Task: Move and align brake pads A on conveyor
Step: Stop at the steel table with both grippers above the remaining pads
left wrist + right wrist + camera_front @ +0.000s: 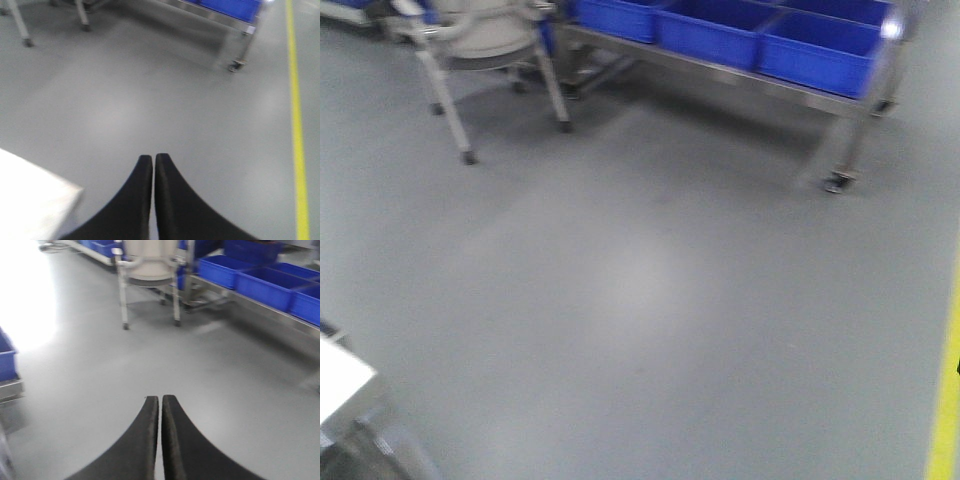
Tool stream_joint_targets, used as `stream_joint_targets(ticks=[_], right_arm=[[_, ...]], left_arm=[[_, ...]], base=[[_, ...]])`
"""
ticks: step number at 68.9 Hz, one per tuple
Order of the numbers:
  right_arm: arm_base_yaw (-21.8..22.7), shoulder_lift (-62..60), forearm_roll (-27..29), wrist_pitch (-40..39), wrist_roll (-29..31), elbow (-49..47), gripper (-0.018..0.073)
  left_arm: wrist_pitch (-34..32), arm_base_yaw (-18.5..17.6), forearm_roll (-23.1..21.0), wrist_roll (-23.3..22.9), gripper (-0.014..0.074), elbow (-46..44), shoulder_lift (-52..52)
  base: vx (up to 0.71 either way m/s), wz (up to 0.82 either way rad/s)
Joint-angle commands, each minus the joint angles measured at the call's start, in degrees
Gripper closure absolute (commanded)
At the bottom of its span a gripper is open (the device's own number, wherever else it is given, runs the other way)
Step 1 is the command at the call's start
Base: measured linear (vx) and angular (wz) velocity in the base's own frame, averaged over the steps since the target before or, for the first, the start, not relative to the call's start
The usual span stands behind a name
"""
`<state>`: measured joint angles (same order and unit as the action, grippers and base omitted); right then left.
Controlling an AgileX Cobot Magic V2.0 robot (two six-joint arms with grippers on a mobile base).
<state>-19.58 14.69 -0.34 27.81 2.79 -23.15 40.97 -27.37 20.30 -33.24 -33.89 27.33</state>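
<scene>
The brake pads A and the conveyor are out of view in every frame. My left gripper is shut, its two black fingers pressed together with nothing between them, hanging over bare grey floor. My right gripper is also shut and empty, pointing over the same kind of floor. Neither gripper shows in the front view. All frames are slightly blurred.
A steel rack carrying blue bins stands at the back right, with a pale wheeled chair to its left. A yellow floor line runs along the right. A bright white surface corner sits at lower left.
</scene>
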Motion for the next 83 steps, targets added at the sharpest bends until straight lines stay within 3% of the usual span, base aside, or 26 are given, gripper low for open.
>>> stream_joint_targets(ticks=[1,47,83], right_arm=[[0.1,0.6,-0.4,-4.3,0.3,-1.5,0.0563],[0.1,0.6,-0.4,-4.2,0.3,-1.5,0.0563],[0.1,0.6,-0.4,-4.3,0.3,-1.5,0.0563]], left_arm=[[-3.7,-0.1,0.9,-0.2,0.0603,-1.5,0.3],[-3.8,-0.1,0.9,-0.2,0.0603,-1.5,0.3],[-3.8,-0.1,0.9,-0.2,0.0603,-1.5,0.3]], base=[[0.13,0.96],[0.13,0.85],[0.11,0.61]])
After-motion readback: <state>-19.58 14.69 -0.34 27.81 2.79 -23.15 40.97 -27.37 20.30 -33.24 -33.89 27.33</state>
